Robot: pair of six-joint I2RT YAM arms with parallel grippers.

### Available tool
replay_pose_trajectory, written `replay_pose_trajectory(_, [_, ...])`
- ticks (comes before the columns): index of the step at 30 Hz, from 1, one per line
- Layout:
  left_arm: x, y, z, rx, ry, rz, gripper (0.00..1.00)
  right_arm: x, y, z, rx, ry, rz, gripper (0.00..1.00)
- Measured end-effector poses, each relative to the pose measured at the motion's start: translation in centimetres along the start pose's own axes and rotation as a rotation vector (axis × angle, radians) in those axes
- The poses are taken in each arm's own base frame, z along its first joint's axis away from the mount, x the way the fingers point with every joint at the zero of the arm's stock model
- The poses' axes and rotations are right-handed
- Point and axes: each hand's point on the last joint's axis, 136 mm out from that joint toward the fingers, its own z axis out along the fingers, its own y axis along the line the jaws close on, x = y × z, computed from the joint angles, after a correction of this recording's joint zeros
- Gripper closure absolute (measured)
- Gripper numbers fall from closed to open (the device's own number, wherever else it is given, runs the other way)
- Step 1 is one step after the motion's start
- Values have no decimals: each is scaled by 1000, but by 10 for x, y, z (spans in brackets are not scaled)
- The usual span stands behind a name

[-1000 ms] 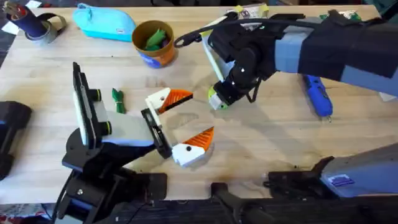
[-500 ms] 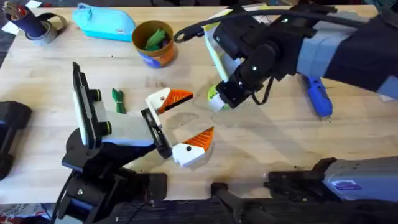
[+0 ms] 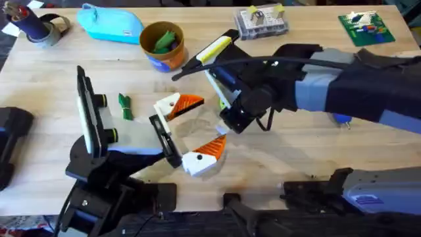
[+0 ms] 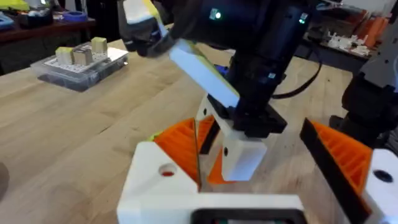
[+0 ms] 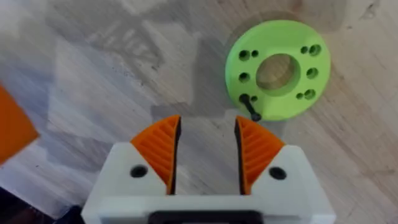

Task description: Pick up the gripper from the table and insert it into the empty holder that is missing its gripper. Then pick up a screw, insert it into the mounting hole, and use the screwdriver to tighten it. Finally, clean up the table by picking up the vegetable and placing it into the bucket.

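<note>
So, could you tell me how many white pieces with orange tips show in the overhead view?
2. The far piece sits at the short black bar's far end, the near piece at its near end, beside the right arm, which may hide more.

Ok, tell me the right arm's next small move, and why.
Probably ease the right claw forward and slightly toward the screw, then lower onto it. The claw is open and holds nothing, and the small black screw sits at the green disc's rim, just ahead of one pad rather than centred between them.
</note>
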Motion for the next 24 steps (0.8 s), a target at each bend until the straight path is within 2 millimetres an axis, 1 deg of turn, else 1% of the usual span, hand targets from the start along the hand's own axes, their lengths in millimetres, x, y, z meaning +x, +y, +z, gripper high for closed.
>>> replay_pose_trajectory(11, [0,0,0,0,0,0,9,-1,-6,0,36,-5,11,502])
replay_pose_trajectory(17, [0,0,0,0,0,0,9,10,-5,0,27,38,9,502])
replay_pose_trajectory(20, [0,0,0,0,0,1,9,15,-5,-4,22,53,9,502])
replay_pose_trajectory(24, [0,0,0,0,0,0,9,11,-7,-15,31,8,10,502])
